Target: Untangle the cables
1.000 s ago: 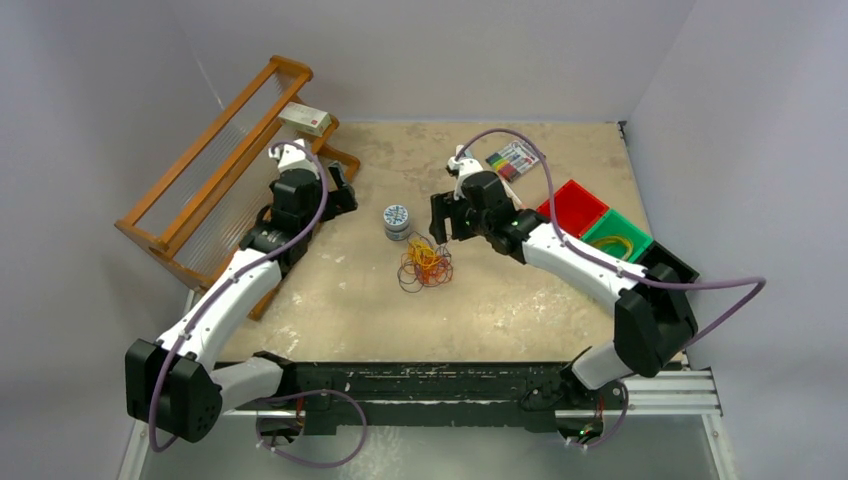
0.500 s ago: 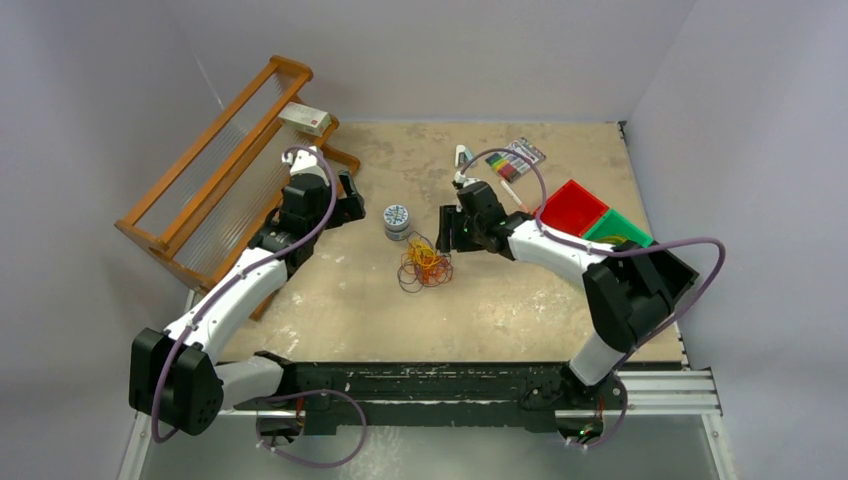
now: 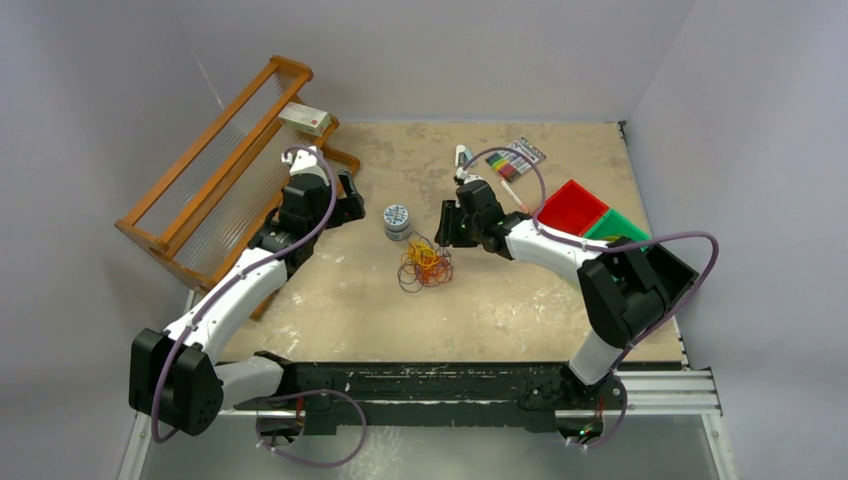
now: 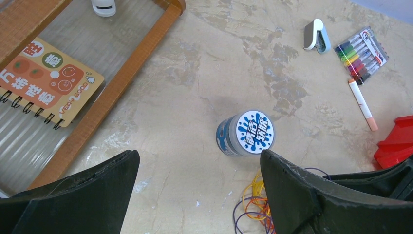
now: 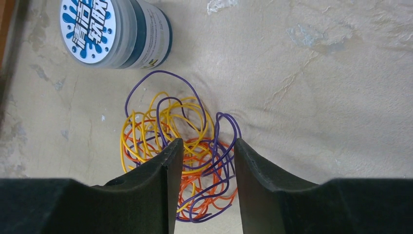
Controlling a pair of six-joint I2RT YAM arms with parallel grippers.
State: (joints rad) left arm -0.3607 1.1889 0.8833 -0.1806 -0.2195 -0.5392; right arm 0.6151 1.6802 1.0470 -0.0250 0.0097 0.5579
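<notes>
Cables (image 5: pixel 178 124) lay just beside tub (image 5: pixel 114 31), toward arm bases. Right gripper (image 5: pixel 208 142) nearer, directly over tangle, fingers parted, empty. Left gripper (image 4: pixel 198 156) left of tub, spread wide, empty.

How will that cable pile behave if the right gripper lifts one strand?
Probably the rest drags along: the cables interlace in orange, yellow and purple loops. They look floppy and light, thin curls lying flat. A strand that thin may slip from the right gripper.

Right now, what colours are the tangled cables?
Orange, yellow and purple cables; clearest in the right wrist view.
</notes>
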